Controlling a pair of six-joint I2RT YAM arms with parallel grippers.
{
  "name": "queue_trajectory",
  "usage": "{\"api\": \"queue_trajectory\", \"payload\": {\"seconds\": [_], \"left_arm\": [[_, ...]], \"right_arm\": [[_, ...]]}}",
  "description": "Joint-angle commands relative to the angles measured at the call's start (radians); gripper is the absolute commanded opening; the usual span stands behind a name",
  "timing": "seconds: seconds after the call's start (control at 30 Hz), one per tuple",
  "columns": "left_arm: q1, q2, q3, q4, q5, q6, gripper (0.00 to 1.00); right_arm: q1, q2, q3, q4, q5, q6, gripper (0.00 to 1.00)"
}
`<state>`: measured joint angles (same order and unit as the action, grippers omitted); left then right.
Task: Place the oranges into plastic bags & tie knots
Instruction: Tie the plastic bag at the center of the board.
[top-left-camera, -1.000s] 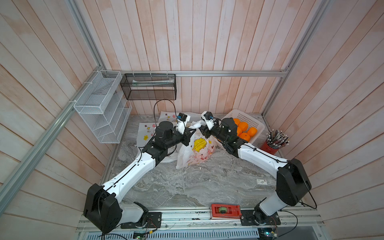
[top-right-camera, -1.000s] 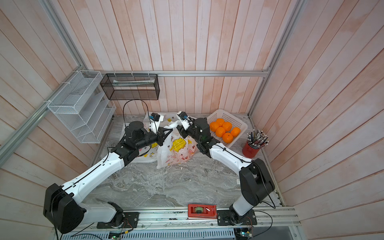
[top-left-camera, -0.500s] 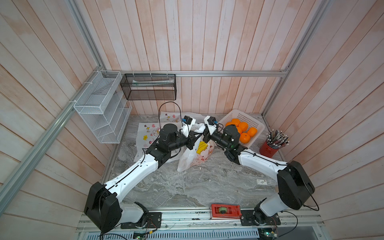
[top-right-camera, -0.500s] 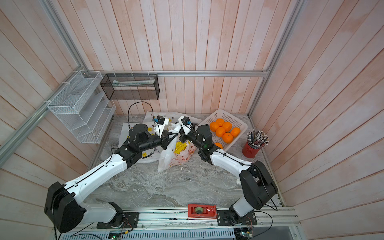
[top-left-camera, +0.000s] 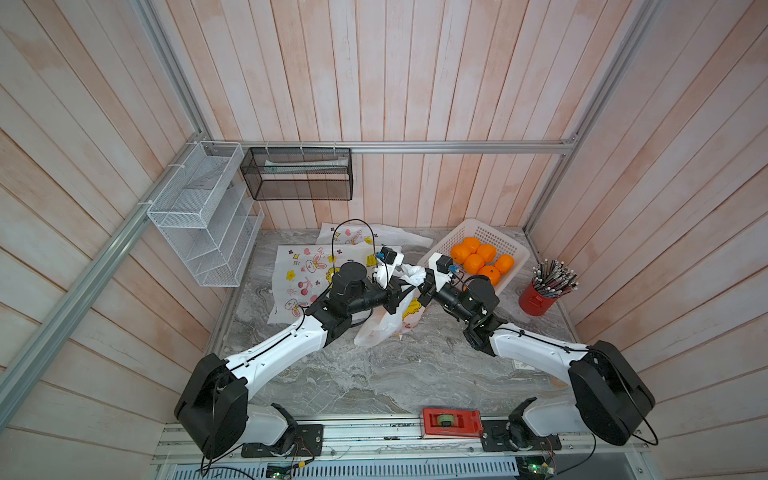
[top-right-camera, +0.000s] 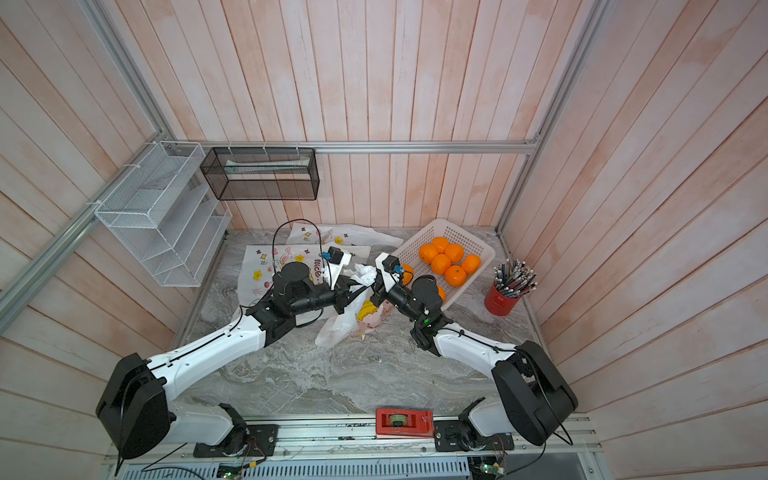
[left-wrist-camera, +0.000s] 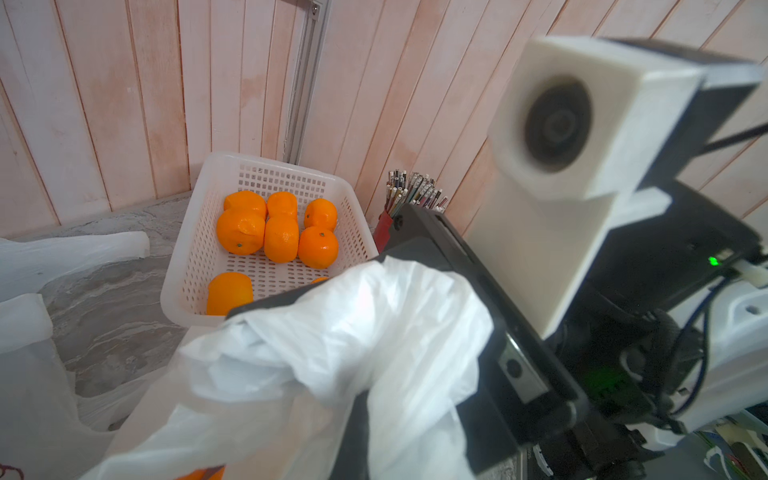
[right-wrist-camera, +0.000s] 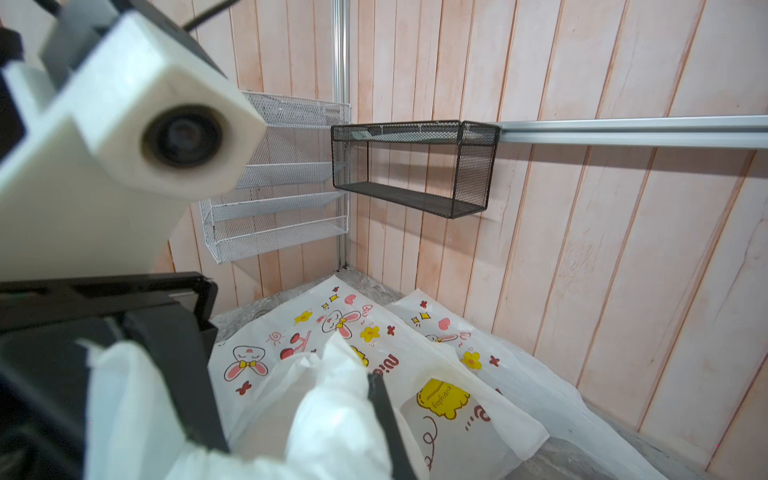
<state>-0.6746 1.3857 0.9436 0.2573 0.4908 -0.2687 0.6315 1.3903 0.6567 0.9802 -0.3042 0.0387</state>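
The right pincer (top-left-camera: 424, 287) is snapping closed on the handles (top-left-camera: 412, 274) of the plastic bag (top-left-camera: 380, 328). The left pincer (top-left-camera: 400, 290) is gripping them too, so knot-tying is likely starting.

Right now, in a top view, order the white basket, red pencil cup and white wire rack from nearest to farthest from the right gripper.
1. White basket, just beside the right gripper.
2. Red pencil cup, by the right wall.
3. White wire rack, on the left wall.
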Motion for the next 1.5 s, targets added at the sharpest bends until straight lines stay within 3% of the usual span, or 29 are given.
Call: {"api": "queue_trajectory", "payload": {"seconds": [0.0,0.13,0.23,0.37,0.53,0.77,0.93,1.23,1.37,1.47], "left_arm": [[0.0,-0.038,-0.039,0.042,0.023,0.008,0.17],[0.004,-0.154,-0.094,0.023,0.015,0.043,0.48],[0.017,-0.283,-0.154,0.005,0.019,0.046,0.62],[0.066,-0.452,-0.224,-0.015,-0.018,-0.014,0.72],[0.172,-0.474,-0.224,-0.031,-0.009,-0.136,0.65],[0.16,-0.266,-0.188,0.177,0.146,-0.238,0.49],[0.07,-0.134,-0.146,0.213,0.149,-0.224,0.41],[-0.001,0.018,-0.123,0.268,0.13,-0.238,0.39],[0.016,-0.009,-0.152,0.268,0.08,-0.235,0.4],[0.073,-0.063,-0.192,0.274,0.118,-0.263,0.41]], "right_arm": [[0.004,-0.027,-0.02,0.087,0.001,0.009,0.0],[0.003,-0.033,-0.027,0.08,0.027,-0.029,0.0],[0.001,-0.036,-0.036,0.093,0.033,-0.045,0.0],[0.001,-0.043,-0.041,0.108,0.01,-0.056,0.0],[0.003,-0.05,-0.047,0.127,-0.011,-0.055,0.0],[0.002,-0.044,-0.044,0.126,-0.031,-0.059,0.0],[0.005,-0.042,-0.041,0.133,-0.038,-0.051,0.0],[0.005,-0.05,-0.056,0.156,-0.072,-0.034,0.0],[0.005,-0.066,-0.072,0.164,-0.077,-0.042,0.0],[0.005,-0.079,-0.08,0.176,-0.08,-0.047,0.0]]}}
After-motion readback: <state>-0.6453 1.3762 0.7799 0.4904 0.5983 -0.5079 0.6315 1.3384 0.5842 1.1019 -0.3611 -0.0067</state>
